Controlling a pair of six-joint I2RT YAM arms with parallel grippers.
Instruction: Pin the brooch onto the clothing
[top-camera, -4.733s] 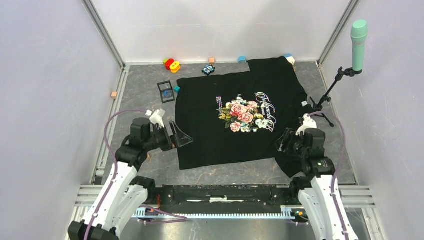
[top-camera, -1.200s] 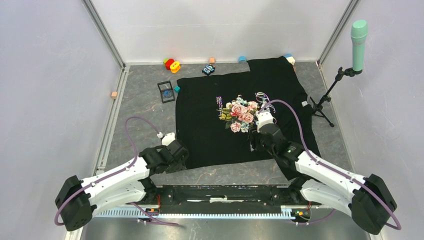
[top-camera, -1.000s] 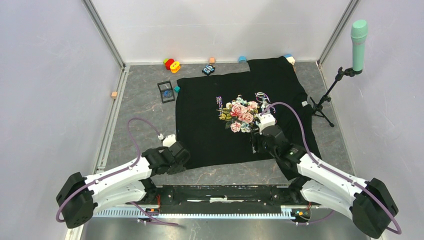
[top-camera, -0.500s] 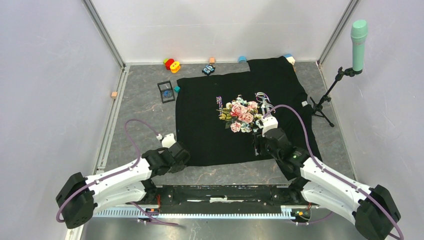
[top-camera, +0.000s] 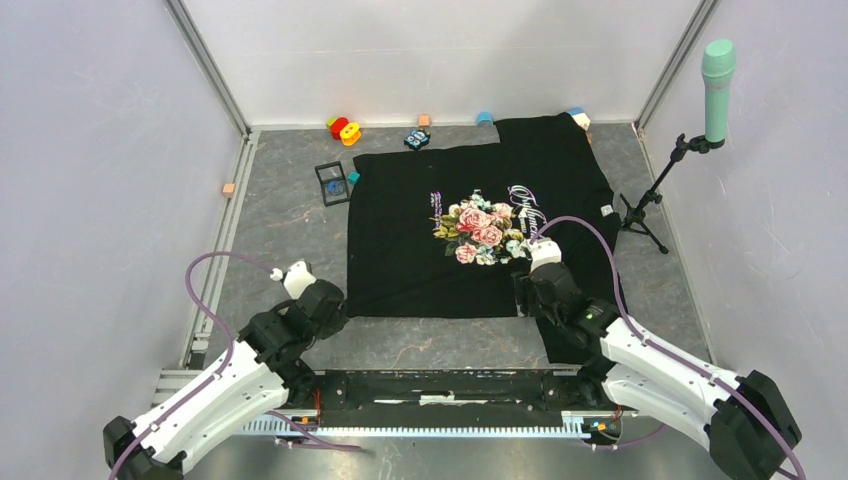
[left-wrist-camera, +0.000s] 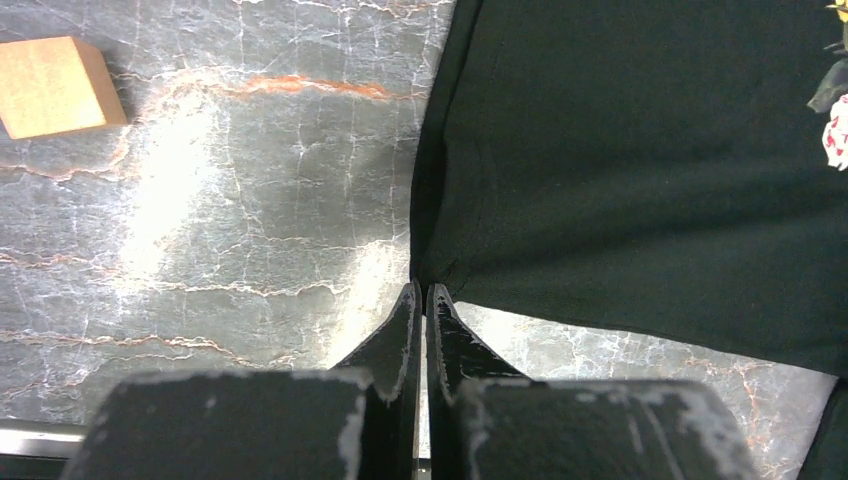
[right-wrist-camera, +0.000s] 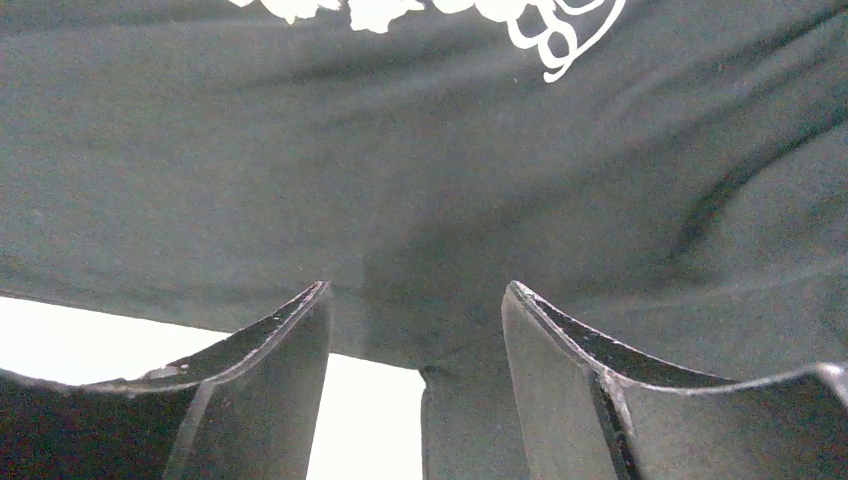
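Left wrist view: the left gripper (left-wrist-camera: 421, 292) is seen with its fingers pressed together at the near-left corner of the shirt (left-wrist-camera: 640, 150). The cloth is drawn to a point right at the tips, so the corner is judged to be pinched. The right gripper (right-wrist-camera: 415, 305) is held spread over the shirt's near hem, with nothing gripped. In the top view the brooch (top-camera: 333, 187) is found inside the black case (top-camera: 321, 171) on the table (top-camera: 280, 215), just off the shirt's far-left edge and well apart from both grippers. It lies almost straight ahead of the left gripper, away from the bases, so the left arm is judged the nearer of the 2. Being round, it offers no long axis to be matched; the case's rim would have to be cleared
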